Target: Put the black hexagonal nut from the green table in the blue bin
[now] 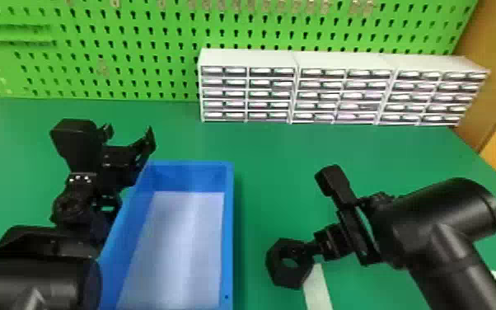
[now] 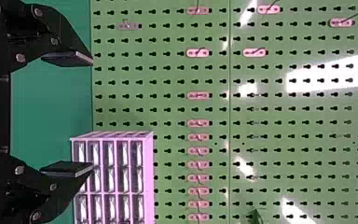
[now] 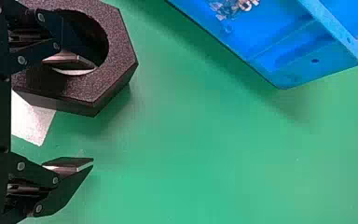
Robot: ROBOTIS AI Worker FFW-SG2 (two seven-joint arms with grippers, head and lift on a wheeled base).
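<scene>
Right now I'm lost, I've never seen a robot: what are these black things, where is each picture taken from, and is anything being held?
They are a robot's two arms, each ending in a two-fingered gripper. One picture looks down from its head; the others come from cameras on its wrists, turned sideways.

On the green table stands a blue bin, with white drawer cabinets behind. The black hexagonal nut lies to the bin's right, partly over a white strip.

The left gripper is open and empty beside the bin. The right gripper is open too, one finger over the nut's hole, so the nut does not look gripped.
</scene>
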